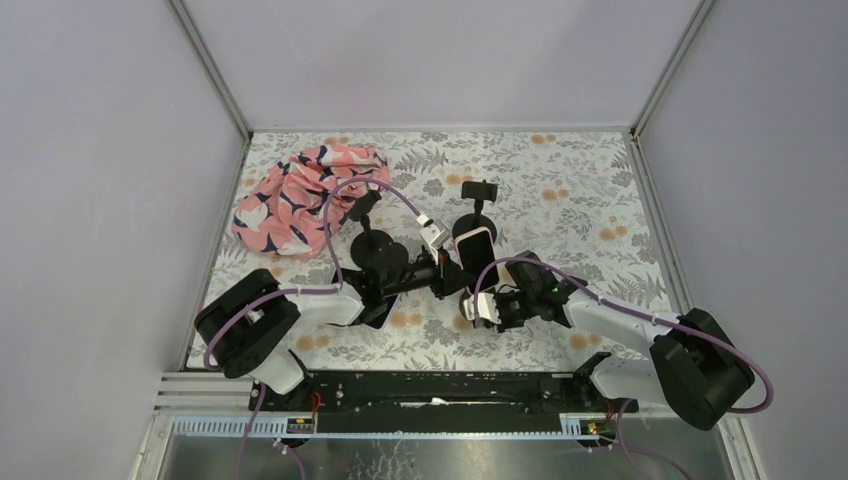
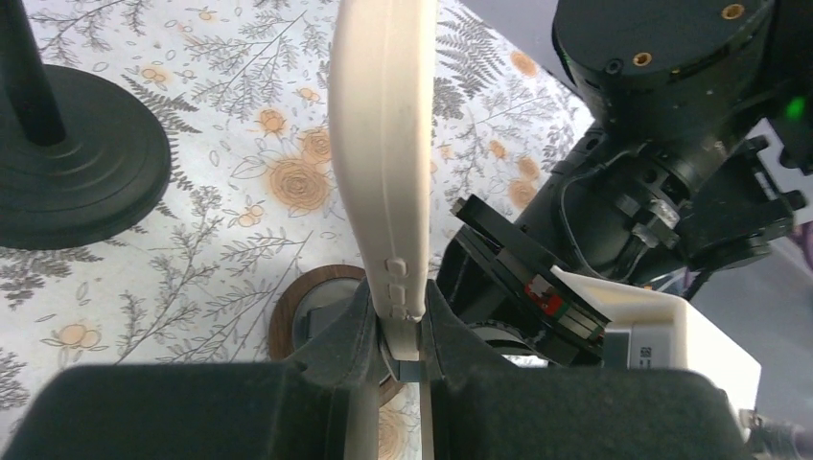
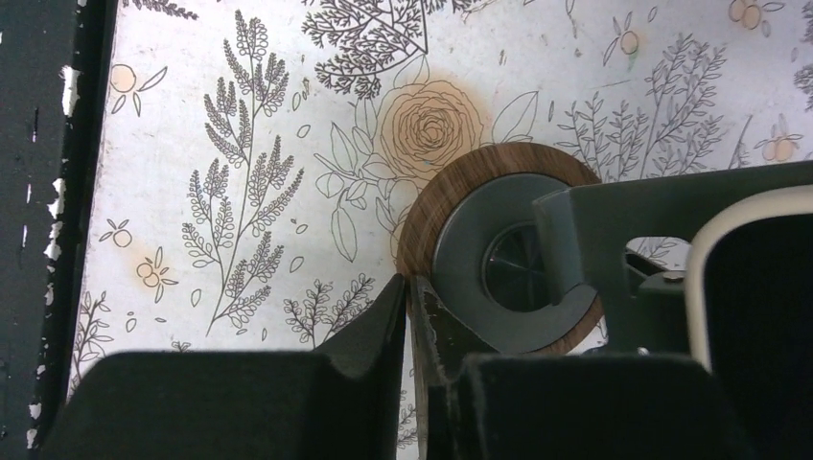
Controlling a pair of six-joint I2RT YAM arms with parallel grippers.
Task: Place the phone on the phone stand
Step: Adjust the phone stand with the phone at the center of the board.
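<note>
The phone [image 1: 475, 243] has a cream case, and my left gripper [image 1: 450, 265] is shut on its lower end. In the left wrist view the phone [image 2: 383, 144] stands edge-on, rising from my left gripper [image 2: 403, 326]. Below it lies the phone stand [image 2: 292, 307], a round wooden base with a grey ring. In the right wrist view my right gripper [image 3: 410, 297] is shut on the rim of the phone stand [image 3: 451, 206]. The stand's grey upright cradle [image 3: 671, 220] rises beside the phone [image 3: 757, 287]. I cannot tell whether the phone touches the cradle.
A pink patterned cloth [image 1: 300, 195] lies bunched at the back left. A black pole stand with a round base [image 1: 375, 252] sits left of the phone. A black clamp holder stands behind the phone, and its base [image 2: 67, 163] also shows in the left wrist view. Both arms meet at mid-table.
</note>
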